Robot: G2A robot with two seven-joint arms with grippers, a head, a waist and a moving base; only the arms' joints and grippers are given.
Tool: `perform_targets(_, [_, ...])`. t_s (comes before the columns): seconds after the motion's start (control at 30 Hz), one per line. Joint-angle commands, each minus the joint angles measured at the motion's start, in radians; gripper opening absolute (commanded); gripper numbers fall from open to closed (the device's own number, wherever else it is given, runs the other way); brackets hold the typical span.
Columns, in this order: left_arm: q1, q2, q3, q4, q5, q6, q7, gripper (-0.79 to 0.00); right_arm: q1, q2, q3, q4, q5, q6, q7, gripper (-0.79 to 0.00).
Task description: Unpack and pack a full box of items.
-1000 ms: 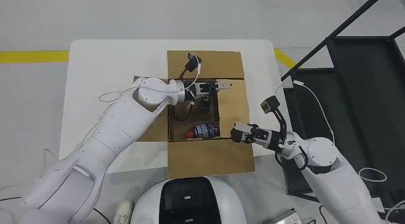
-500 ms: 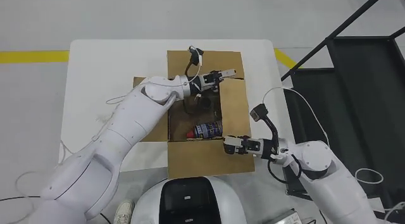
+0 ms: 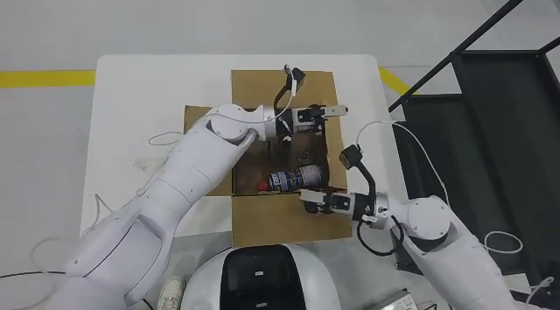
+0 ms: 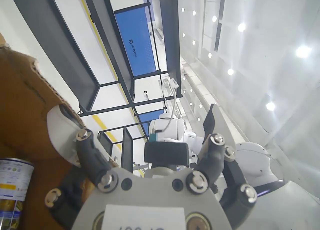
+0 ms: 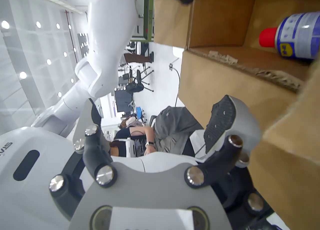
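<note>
Spray can (image 3: 293, 176), on its side inside the open box (image 3: 262, 222) at centre frame; left hand (image 3: 337, 110) open and empty over the box's right wall, right hand (image 3: 305, 198) open at the lower flap: you risk snagging cardboard and dragging the box as you reach in.

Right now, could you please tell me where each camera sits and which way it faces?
Top view: above the arms, looking down at the table and cardboard box; both arms show, left gripper and right gripper at the box.
Left wrist view: on the left wrist, tilted up toward a black rack and the ceiling; the left gripper shows, open.
Right wrist view: on the right wrist, facing level across the room, with the spray can and box at the right edge; right gripper and left arm show.
Shared: top and right wrist views both show the spray can.
</note>
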Motion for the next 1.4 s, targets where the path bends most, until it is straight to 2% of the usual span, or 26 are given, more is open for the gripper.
perform_targets(0.0, [0.002, -0.001, -0.004, 0.003, 0.007, -0.008, -0.009, 0.0, -0.019, 0.002, 0.021, -0.006, 0.003, -0.012, -0.011, 0.0])
perform_targets(0.17, [0.009, 0.012, -0.039, -0.002, 0.03, -0.041, -0.037, 0.0, -0.073, 0.003, 0.078, -0.012, 0.045, -0.069, -0.055, 0.0])
perform_targets(0.37, [0.056, 0.06, -0.12, -0.077, 0.068, -0.067, -0.078, 0.0, -0.119, -0.002, 0.137, 0.007, 0.094, -0.152, -0.158, 0.0])
perform_targets(0.6, [0.174, 0.145, -0.257, -0.262, 0.186, -0.054, -0.101, 0.0, -0.114, -0.011, 0.161, 0.058, 0.093, -0.169, -0.273, 0.0])
perform_targets(0.73, [0.258, 0.189, -0.341, -0.399, 0.253, -0.009, -0.114, 0.0, -0.084, -0.021, 0.147, 0.122, 0.165, -0.271, -0.297, 0.0])
perform_targets(0.87, [0.337, 0.221, -0.406, -0.519, 0.297, 0.035, -0.131, 0.0, -0.057, -0.029, 0.134, 0.177, 0.223, -0.353, -0.297, 0.0])
perform_targets(1.0, [0.395, 0.241, -0.445, -0.595, 0.316, 0.058, -0.144, 0.0, -0.034, -0.036, 0.13, 0.207, 0.27, -0.411, -0.292, 0.0])
perform_targets(1.13, [0.43, 0.253, -0.465, -0.63, 0.321, 0.067, -0.156, 0.0, -0.01, -0.042, 0.136, 0.221, 0.263, -0.424, -0.331, 0.0])
perform_targets(1.37, [0.466, 0.271, -0.499, -0.67, 0.323, 0.072, -0.178, 0.0, 0.059, -0.056, 0.127, 0.26, 0.094, -0.33, -0.521, 0.0])
